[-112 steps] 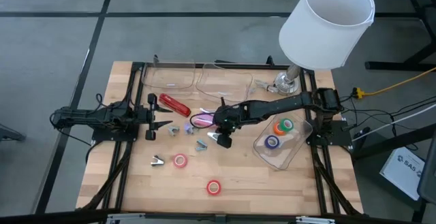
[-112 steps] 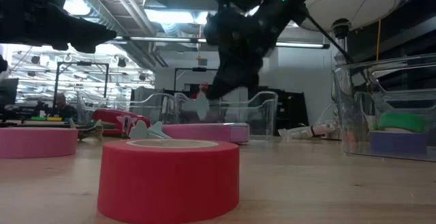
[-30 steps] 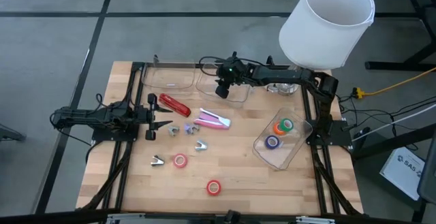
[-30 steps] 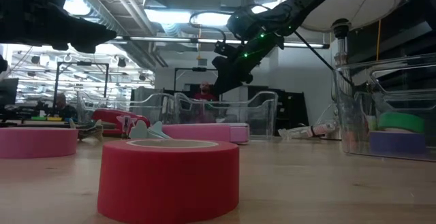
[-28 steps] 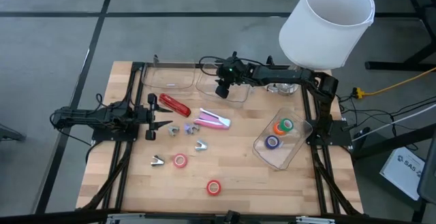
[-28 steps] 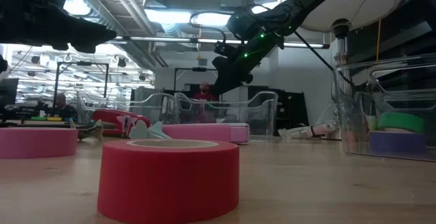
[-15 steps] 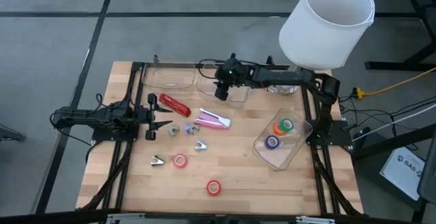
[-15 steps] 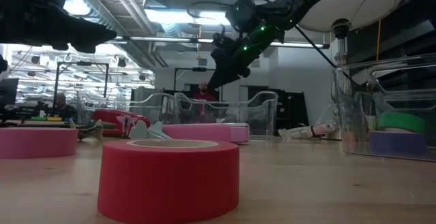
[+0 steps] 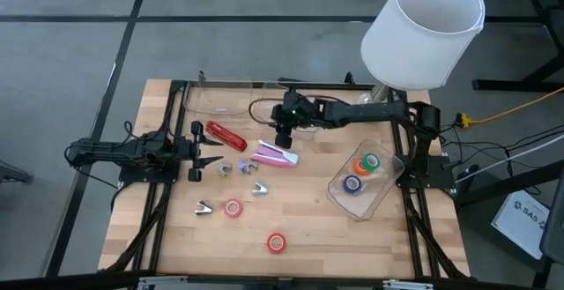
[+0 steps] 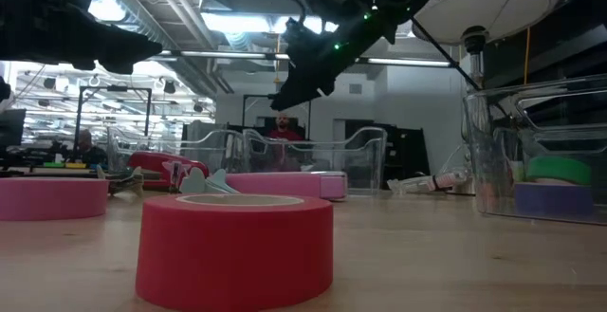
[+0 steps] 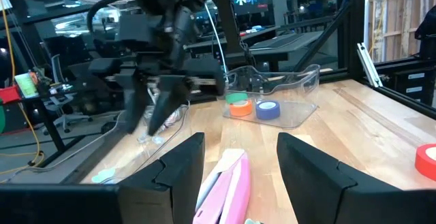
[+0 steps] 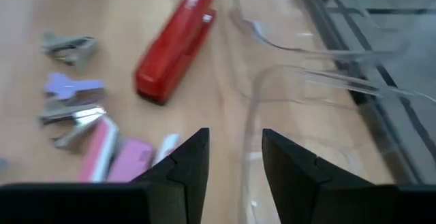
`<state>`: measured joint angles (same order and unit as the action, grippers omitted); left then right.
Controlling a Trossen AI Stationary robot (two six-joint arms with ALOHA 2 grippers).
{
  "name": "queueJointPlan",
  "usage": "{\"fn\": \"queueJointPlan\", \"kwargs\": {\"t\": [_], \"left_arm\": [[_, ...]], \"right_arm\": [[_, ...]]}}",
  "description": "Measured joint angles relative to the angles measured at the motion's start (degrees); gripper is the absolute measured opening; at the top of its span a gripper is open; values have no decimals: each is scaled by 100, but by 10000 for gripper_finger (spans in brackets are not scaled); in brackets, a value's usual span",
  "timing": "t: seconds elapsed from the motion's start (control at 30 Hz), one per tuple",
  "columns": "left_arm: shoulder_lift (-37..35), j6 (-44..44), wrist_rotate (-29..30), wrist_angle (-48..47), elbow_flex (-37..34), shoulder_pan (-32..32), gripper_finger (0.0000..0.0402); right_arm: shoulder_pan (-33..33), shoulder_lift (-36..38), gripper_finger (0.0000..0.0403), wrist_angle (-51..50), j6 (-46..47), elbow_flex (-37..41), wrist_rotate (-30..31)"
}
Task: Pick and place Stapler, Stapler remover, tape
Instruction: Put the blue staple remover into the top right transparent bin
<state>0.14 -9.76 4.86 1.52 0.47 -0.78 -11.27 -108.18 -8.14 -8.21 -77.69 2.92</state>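
My right gripper (image 9: 283, 137) hangs open and empty in the air, just beyond the pink stapler (image 9: 275, 155) and by the near rim of a clear tray (image 9: 304, 122); the right wrist view shows wood between its fingers (image 12: 235, 163). A red stapler (image 9: 226, 136) lies left of it. Several silvery stapler removers (image 9: 244, 166) lie scattered on the wood. Two red tape rolls (image 9: 233, 207) (image 9: 277, 242) lie flat nearer the front. My left gripper (image 9: 196, 158) waits open at the table's left, level with the pink stapler (image 11: 225, 186).
A tilted clear container (image 9: 381, 193) at the right holds orange-green (image 9: 366, 163) and blue (image 9: 352, 183) tape rolls. Another clear tray (image 9: 220, 100) stands at the far edge. A white lamp (image 9: 423, 30) overhangs the far right corner. Bare wood lies at the front right.
My right gripper has come from above the far clear tray toward the table's near edge and slightly left, ending closer to the pink stapler. Its fingers have come apart. Nothing on the table has moved.
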Motion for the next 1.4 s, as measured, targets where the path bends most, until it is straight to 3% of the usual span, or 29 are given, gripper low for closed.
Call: {"fn": "queueJointPlan", "kwargs": {"t": [0.8, 1.4], "left_arm": [[0, 0, 0, -2, 0, 0, 182], [0, 0, 0, 0, 0, 2, 182]], "right_arm": [[2189, -113, 136, 39, -249, 0, -8], [1989, -1212, 136, 878, 1789, -121, 222]]}}
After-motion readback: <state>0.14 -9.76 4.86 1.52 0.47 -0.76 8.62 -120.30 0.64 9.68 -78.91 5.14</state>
